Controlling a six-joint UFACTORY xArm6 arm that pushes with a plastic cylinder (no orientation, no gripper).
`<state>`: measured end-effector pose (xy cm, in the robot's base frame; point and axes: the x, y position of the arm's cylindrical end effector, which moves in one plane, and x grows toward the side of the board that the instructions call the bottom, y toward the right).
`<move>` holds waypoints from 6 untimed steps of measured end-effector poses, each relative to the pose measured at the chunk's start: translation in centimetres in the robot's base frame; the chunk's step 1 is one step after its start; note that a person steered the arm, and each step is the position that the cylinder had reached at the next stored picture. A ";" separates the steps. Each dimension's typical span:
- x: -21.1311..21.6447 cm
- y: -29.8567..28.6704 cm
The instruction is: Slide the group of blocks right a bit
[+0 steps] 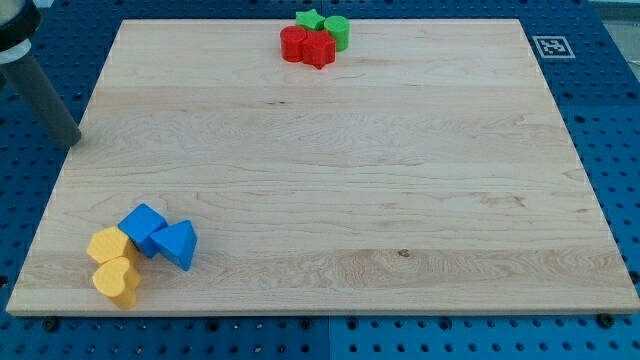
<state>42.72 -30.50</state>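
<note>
A wooden board (330,170) holds two clusters of blocks. At the view's top middle sit a green star (310,19), a green cylinder (337,31), a red cylinder (293,44) and a red star-shaped block (319,49), all touching. At the view's bottom left sit a blue cube (143,228), a blue triangular block (177,244), a yellow block (108,246) and a yellow heart-shaped block (117,282). My rod comes in from the view's top left; my tip (72,141) is at the board's left edge, far from both clusters.
A black-and-white marker tag (552,46) sits just right of the board's top right corner. A blue perforated table (610,120) surrounds the board on all sides.
</note>
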 end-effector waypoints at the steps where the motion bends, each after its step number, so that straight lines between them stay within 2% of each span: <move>1: 7.5 0.0; 2: 13.7 0.1; 3: 14.1 0.4; 4: 16.5 4.8; 6: 16.5 10.8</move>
